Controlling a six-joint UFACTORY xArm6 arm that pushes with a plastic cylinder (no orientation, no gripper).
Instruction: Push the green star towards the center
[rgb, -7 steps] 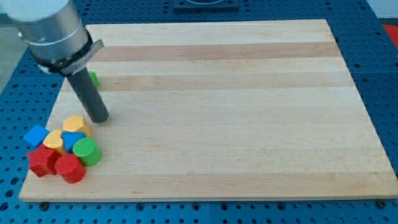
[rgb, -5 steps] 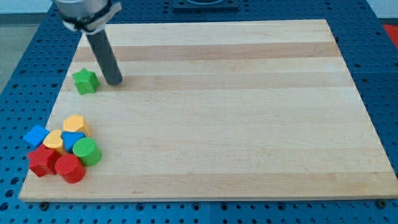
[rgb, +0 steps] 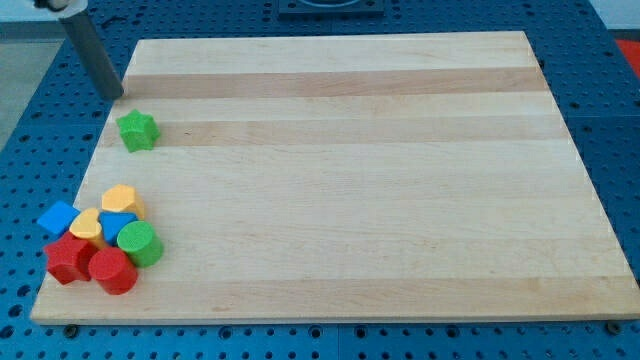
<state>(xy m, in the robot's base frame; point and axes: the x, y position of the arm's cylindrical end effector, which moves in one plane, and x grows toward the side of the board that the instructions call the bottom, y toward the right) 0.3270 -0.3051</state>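
The green star (rgb: 137, 130) lies near the wooden board's (rgb: 340, 170) left edge, in the upper left of the view. My tip (rgb: 112, 93) is above it and a little to its left, just off the board's left edge, with a clear gap to the star. The dark rod rises from the tip to the view's top left corner.
A cluster of blocks sits at the board's lower left: a blue block (rgb: 57, 217), two yellow blocks (rgb: 120, 199) (rgb: 87, 227), another blue block (rgb: 118, 222), a green cylinder (rgb: 139, 243), a red star-like block (rgb: 68, 259) and a red cylinder (rgb: 112, 270).
My tip has moved up the view from beside the block cluster, passed right of the green star, then swung left past the board's edge. The star has not moved.
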